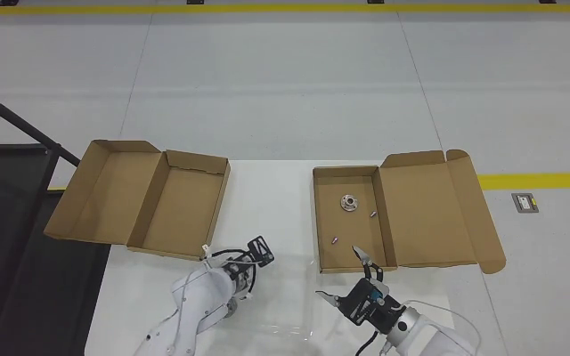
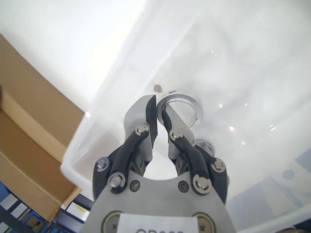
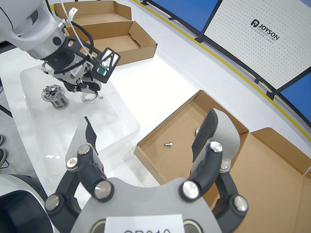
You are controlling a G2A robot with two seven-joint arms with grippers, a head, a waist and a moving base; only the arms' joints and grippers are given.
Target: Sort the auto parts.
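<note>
My left gripper (image 2: 159,105) is shut on the wall of a metal ring (image 2: 181,103), one finger inside it and one outside, low in a clear plastic tray (image 2: 102,112). From the right wrist view the same ring (image 3: 88,97) sits under the left gripper (image 3: 83,90), beside a geared hub part (image 3: 55,96). My right gripper (image 3: 149,120) hangs open and holds nothing, between the tray (image 3: 126,124) and the right cardboard box (image 3: 155,156). That right box (image 1: 325,222) holds a round flange (image 1: 347,203) and two small bolts (image 1: 372,213).
An open left cardboard box (image 1: 178,209) lies at the table's left, near the left arm (image 1: 233,278). A bolt (image 3: 168,144) lies on the right box floor. A small brown speck (image 2: 157,87) sits in the tray by the ring. Both boxes have lids folded outward.
</note>
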